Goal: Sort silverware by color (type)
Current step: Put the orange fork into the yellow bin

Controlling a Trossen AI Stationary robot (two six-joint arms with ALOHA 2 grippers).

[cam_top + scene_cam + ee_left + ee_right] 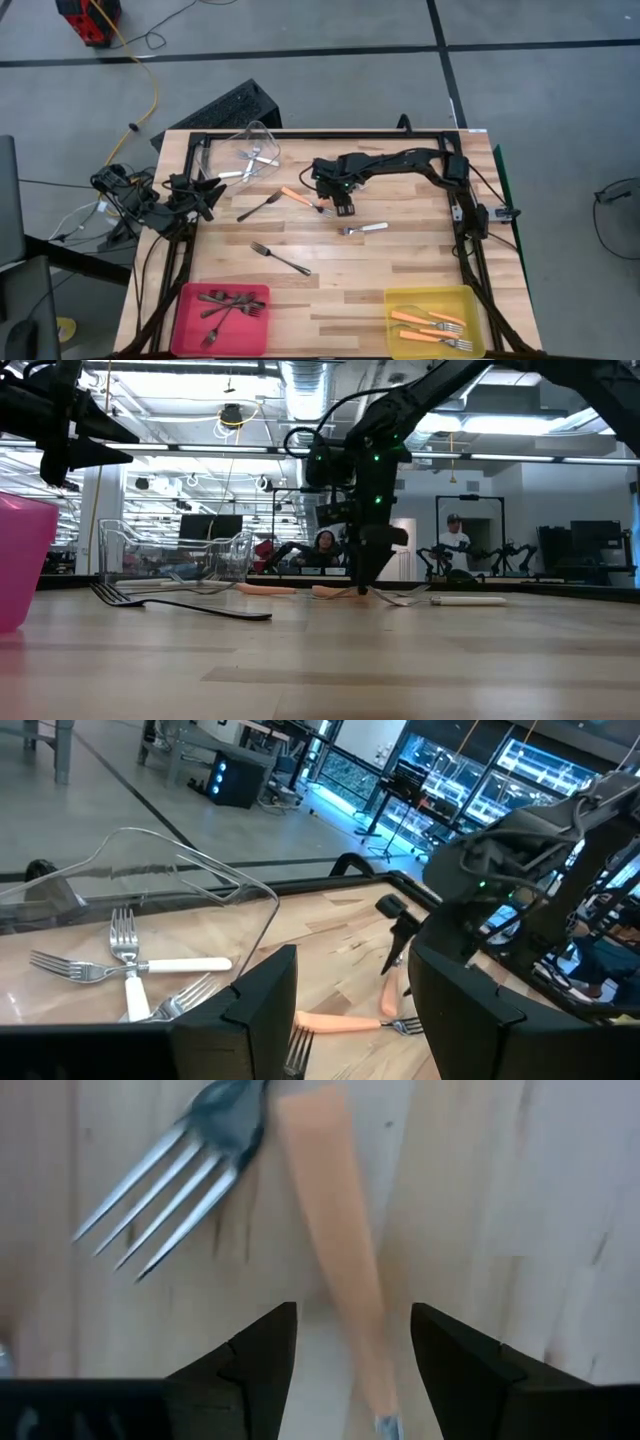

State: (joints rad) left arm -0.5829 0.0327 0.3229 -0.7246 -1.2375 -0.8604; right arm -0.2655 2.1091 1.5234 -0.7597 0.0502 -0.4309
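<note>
1. At the centre-rear of the table [330, 300], the right gripper [343, 207] hangs low over an orange-handled fork [301, 198]. In the right wrist view the fingers [250, 1365] stand parted, one on each side of the orange handle [335, 1240], not clamped on it. This straddle appears chosen so that closing would pinch the slim handle across its width.
2. A second fork head [175, 1175] lies just beside the handle. Judgement: it is the nearest obstruction and could be nudged or caught on closing.
3. The left gripper [205, 192] waits at the table's left edge, fingers released and empty, near the clear bin [255, 150].
4. Sorted so far:
   - The clear bin holds white-handled silver forks [125, 965].
   - The pink bin [190, 298] holds dark forks [228, 303].
   - The yellow bin [400, 298] holds orange forks [430, 328].
5. Loose on the table:
   - a dark fork [260, 206] beside the orange one;
   - another dark fork [280, 258] nearer the front;
   - a silver fork [362, 229] just in front of the right gripper.
6. Judgement: the path toward the yellow bin passes over the silver fork, so a lift is needed before travel.
</note>
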